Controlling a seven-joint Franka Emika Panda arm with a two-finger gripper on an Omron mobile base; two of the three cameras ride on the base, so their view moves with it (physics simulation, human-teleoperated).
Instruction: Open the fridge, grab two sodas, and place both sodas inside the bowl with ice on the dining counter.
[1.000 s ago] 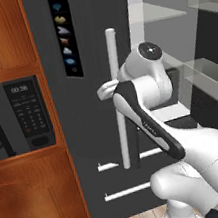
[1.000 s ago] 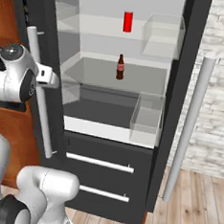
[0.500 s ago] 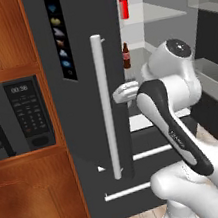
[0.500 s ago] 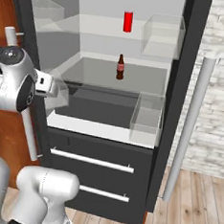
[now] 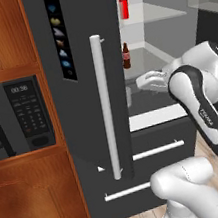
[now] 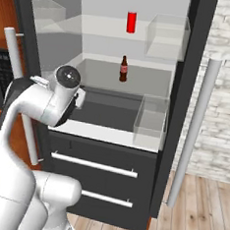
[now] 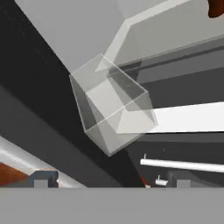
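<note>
Two drinks stand inside the open fridge (image 6: 188, 94): a red can (image 6: 130, 21) on the upper shelf and a brown bottle (image 6: 123, 69) on the shelf below it. From the left base camera, the can (image 5: 124, 8) and bottle (image 5: 126, 56) show past the edge of the left door (image 5: 87, 59), which stands swung out with its pale bar handle (image 5: 106, 106) facing the camera. The robot's hand (image 5: 152, 80) is in front of the fridge at the level of the lower shelf, just beside the door's edge. The fingers are open; nothing is seen between them. A clear door bin (image 7: 111, 105) fills the hand camera's middle.
</note>
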